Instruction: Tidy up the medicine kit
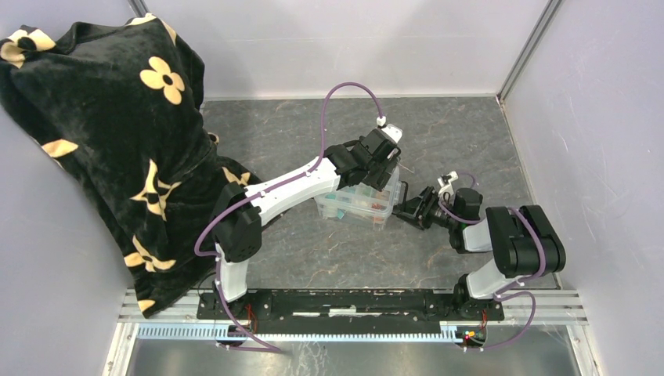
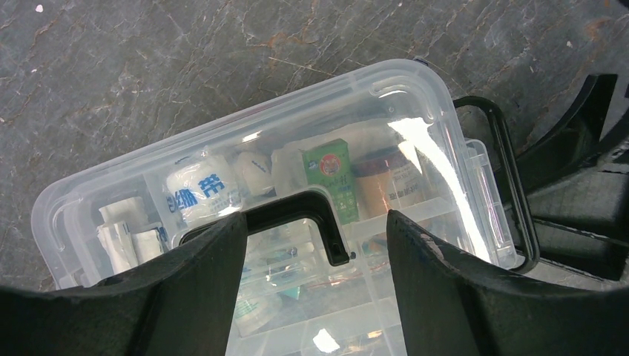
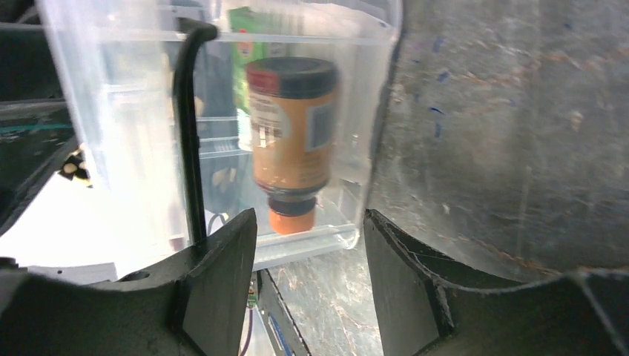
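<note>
Medicine kit (image 1: pixel 356 205) on grey table (image 1: pixel 313 258), lid on. L gripper (image 2: pixel 315 252) above kit, fingers apart, straddling its black handle (image 2: pixel 297 211). R gripper (image 3: pixel 308 245) at kit's right end, fingers apart, brown bottle (image 3: pixel 289 133) inside kit ahead.

Medicine kit (image 1: pixel 354 204) lies on table (image 1: pixel 313 258), left claw (image 1: pixel 385 174) above, right claw (image 1: pixel 410 210) beside.

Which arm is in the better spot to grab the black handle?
Probably the left arm: its open jaws hang over the black handle atop the medicine kit. The right arm faces the kit's end, beside the latch.
</note>
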